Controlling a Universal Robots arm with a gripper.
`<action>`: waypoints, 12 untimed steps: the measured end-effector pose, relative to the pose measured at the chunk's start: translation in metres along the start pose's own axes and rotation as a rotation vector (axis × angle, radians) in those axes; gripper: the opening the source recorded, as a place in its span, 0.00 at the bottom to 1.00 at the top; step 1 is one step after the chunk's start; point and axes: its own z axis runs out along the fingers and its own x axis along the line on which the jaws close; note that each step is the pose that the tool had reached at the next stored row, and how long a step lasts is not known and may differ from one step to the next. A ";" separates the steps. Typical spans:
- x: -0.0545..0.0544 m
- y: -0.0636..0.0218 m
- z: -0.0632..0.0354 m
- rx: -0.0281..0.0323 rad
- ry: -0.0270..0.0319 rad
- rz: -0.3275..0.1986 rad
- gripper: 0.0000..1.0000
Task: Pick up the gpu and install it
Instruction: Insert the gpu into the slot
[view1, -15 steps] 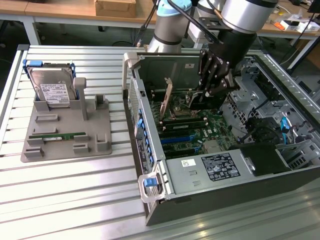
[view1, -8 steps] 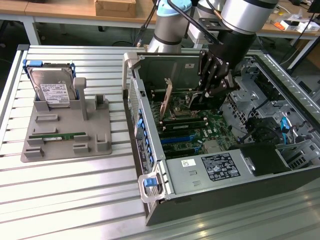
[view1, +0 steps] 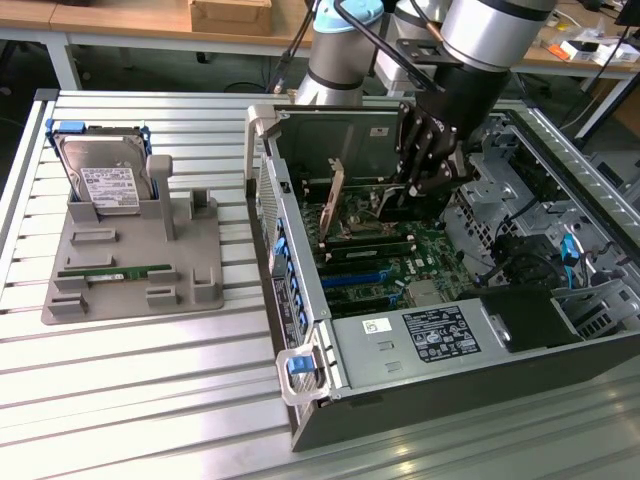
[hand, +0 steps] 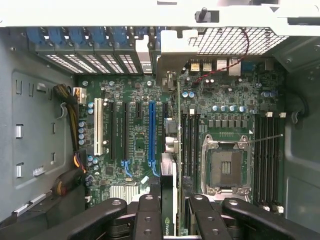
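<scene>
GPU, thin flat dark card w/ shiny silver end bracket (hand: 177, 150), stands on edge inside the open PC case, seen edge-on in the wrist view, over the green motherboard (hand: 135, 135) between the blue slot (hand: 151, 132) and the black memory slots (hand: 190, 145). Whether seated, can't tell. Bracket end sits by the perforated rear wall (hand: 220, 40).

Black multi-link gripper (hand: 170, 212) part-closed on the card's upper edge, fingers (hand: 147, 217) either side, touching it.

Around: empty silver CPU socket (hand: 225, 167) just beside the card; white slot (hand: 98, 125) and yellow/black cable bundle (hand: 70, 107) further off. Dark grey case (view1: 420, 390) walls and drive cage (view1: 520, 210) hem the arm in.

Outside, exterior view's left: grey plastic fixture (view1: 140, 270) on slatted metal table (view1: 130, 400), holding silver boxy hard drive w/ white label (view1: 105, 185) upright and narrow green memory stick (view1: 115, 271) flat. Well apart from the case.
</scene>
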 end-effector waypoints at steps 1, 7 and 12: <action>0.000 0.0000 0.0004 0.0000 0.0000 0.000 0.26; 0.000 -0.0001 0.0020 0.0000 0.0000 0.000 0.26; 0.000 -0.0002 0.0031 0.0000 0.0001 0.000 0.26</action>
